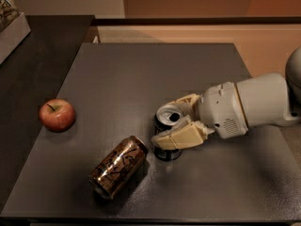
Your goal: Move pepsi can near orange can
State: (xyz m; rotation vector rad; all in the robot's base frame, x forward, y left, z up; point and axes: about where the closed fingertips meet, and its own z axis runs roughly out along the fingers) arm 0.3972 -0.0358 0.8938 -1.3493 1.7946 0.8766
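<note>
The pepsi can, dark navy with an opened silver top, stands upright, between the open fingers of the gripper, which reaches in from its right. The orange can, coppery brown with dark script, lies on its side just left of the pepsi can, one end angled toward it.
</note>
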